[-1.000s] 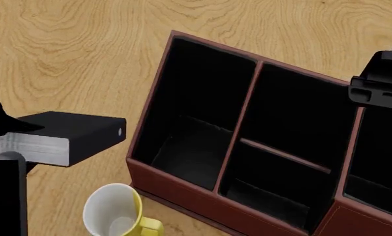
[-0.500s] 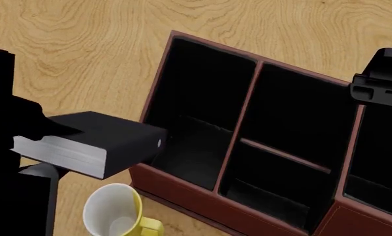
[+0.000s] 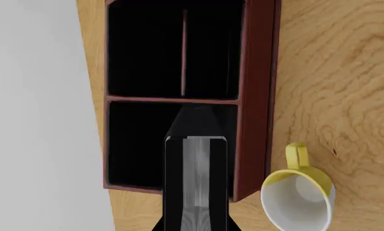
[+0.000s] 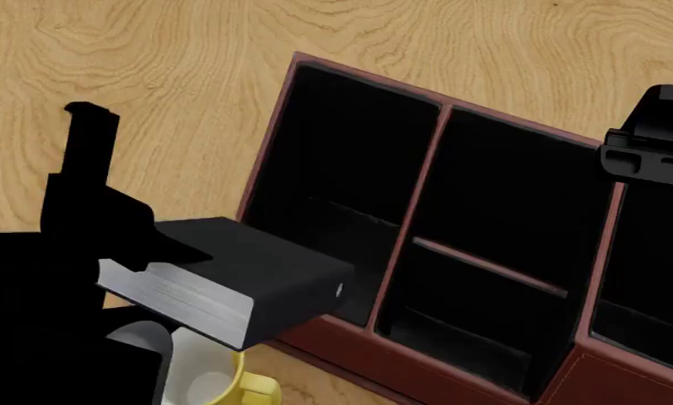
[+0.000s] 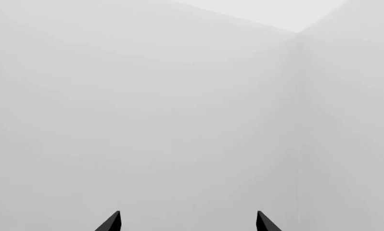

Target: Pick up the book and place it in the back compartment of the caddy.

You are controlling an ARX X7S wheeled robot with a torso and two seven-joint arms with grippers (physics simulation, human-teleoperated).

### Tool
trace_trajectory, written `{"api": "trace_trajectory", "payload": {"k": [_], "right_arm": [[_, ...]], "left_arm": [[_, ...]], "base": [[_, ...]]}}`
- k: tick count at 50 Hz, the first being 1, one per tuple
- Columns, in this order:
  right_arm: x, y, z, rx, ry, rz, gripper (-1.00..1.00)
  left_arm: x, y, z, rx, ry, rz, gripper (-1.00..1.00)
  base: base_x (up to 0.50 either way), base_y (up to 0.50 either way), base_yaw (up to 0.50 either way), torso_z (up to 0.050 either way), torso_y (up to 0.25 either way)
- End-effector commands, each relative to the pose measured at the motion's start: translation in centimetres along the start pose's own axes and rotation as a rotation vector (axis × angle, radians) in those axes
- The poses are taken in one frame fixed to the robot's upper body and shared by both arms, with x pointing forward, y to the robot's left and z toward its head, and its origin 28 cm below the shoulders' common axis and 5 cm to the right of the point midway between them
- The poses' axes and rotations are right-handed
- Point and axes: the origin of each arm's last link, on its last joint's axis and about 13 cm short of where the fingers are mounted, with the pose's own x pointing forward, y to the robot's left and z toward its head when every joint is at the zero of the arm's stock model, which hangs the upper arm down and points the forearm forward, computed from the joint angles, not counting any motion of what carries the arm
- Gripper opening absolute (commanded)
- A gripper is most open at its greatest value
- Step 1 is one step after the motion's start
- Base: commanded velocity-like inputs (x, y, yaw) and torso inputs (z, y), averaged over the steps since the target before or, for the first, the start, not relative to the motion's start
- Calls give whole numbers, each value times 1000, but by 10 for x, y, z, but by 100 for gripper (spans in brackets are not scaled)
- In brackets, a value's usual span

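A: What carries everything here?

B: A table (image 4: 145, 67) with a light wood-grain top, swirled with darker rings.

A: And what rests directly on it?

B: Two things. The caddy (image 4: 427, 354), a dark red-brown box with a black-lined interior split by thin dividers into several sections, sits flat on the wood.

A: The other?

B: A mug (image 3: 299, 192), white with a yellow handle and rim, standing upright with its mouth open. It is just beside the caddy's long outer wall, near one corner, apart from it with bare wood between them.
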Motion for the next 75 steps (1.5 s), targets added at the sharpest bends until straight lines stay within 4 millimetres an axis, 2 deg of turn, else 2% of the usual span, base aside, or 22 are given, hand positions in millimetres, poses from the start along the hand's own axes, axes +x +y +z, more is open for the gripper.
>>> {"api": "trace_trajectory", "payload": {"k": [1, 13, 42, 75], "right_arm": [[1, -2, -1, 10, -5, -17, 100], [0, -3, 0, 11, -4, -21, 100], [-3, -7, 1, 14, -5, -31, 100], [-5, -13, -1, 17, -3, -50, 100]], "left_arm": [[-1, 17, 16, 40, -71, 71, -100], [5, 26, 29, -13, -128, 8, -100], [20, 48, 56, 24, -186, -52, -100], [44, 85, 74, 5, -203, -104, -100]], "base": [[0, 0, 0, 0, 0], [0, 0, 0, 0, 1], [0, 0, 0, 0, 1], [0, 0, 0, 0, 1]]}}
